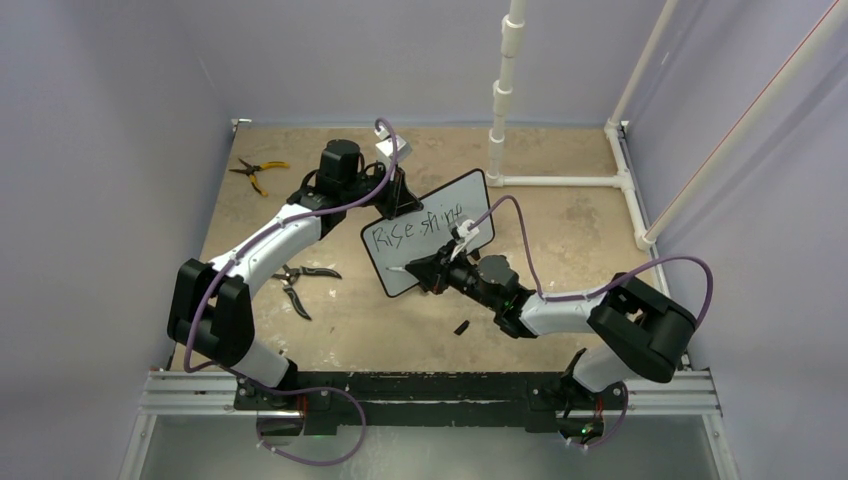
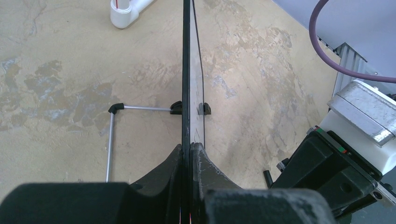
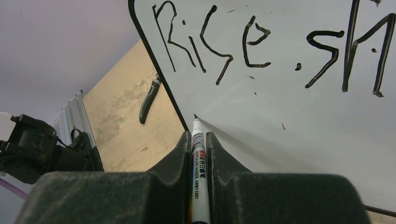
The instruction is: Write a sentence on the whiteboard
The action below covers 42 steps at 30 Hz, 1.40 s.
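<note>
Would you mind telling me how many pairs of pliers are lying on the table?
2: yellow-handled pliers near the far left corner, and black-handled pliers beside the left arm, left of the whiteboard. Others could hide beneath the arms.

whiteboard (image 1: 428, 232) mid-table, between the two arms, and the left gripper (image 2: 190, 150) pinches its edge from behind, a finger on each face. the sentence (image 3: 261, 46) runs along the board's upper part. below its first letter, the marker (image 3: 199, 172), clamped in the right gripper (image 3: 200, 140), points in from the near side, tip at or just off the surface. cutters (image 1: 300, 282) lie left of the board, pliers (image 1: 255, 172) in the far left corner, pipe frame (image 1: 560, 182) behind on the right, a small piece (image 1: 462, 327) on the table before the board
</note>
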Each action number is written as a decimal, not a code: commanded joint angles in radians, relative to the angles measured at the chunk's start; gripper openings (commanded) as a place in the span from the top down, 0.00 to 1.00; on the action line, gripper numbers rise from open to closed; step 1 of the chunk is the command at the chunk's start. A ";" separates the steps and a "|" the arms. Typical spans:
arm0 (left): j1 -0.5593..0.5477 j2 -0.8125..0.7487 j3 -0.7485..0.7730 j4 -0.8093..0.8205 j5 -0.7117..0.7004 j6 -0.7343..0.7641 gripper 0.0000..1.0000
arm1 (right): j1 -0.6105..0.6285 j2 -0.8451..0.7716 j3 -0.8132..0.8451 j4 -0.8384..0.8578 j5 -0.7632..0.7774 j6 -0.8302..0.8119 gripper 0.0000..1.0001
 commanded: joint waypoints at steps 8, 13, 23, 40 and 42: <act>-0.007 -0.036 -0.009 0.004 0.012 0.017 1.00 | 0.003 -0.019 -0.037 -0.025 0.070 0.020 1.00; -0.007 -0.035 -0.009 0.005 0.012 0.017 1.00 | 0.003 -0.037 -0.039 -0.011 0.062 0.024 1.00; -0.007 -0.035 -0.009 0.005 0.012 0.017 1.00 | 0.003 -0.085 -0.028 0.017 0.082 0.037 1.00; -0.007 -0.036 -0.008 0.005 0.013 0.015 1.00 | 0.003 -0.006 -0.008 -0.017 0.038 0.038 1.00; -0.007 -0.036 -0.008 0.006 0.015 0.014 1.00 | 0.003 0.001 -0.019 -0.022 0.003 0.043 1.00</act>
